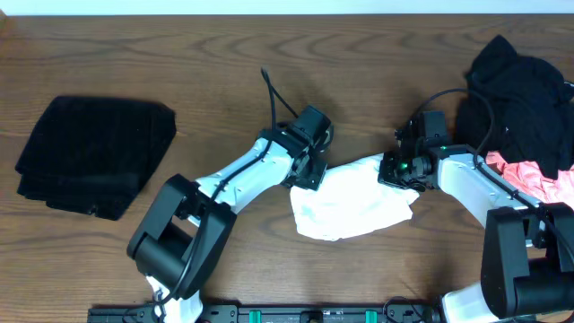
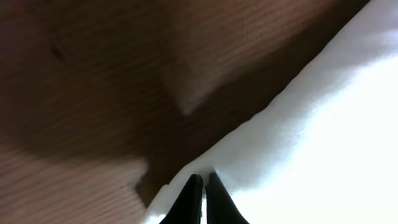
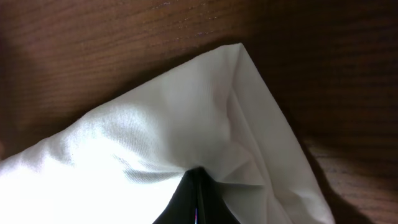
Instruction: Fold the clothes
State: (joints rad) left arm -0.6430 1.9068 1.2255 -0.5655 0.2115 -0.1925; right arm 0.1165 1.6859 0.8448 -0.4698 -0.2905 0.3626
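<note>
A white garment (image 1: 350, 206) lies crumpled at the table's centre, between both arms. My left gripper (image 1: 308, 176) is at its upper left edge, and in the left wrist view its gripper (image 2: 204, 177) is shut on the white fabric (image 2: 311, 124) at the hem. My right gripper (image 1: 401, 178) is at the cloth's upper right corner; the right wrist view has that gripper (image 3: 196, 171) shut on the white cloth (image 3: 155, 124), which puckers around the fingertips. A folded black garment (image 1: 94, 154) rests at the left.
A heap of black clothing (image 1: 520, 99) with a pink piece (image 1: 538, 179) sits at the right edge, close to the right arm. A black cable (image 1: 272, 94) loops above the left arm. The wooden tabletop (image 1: 224, 54) extends behind.
</note>
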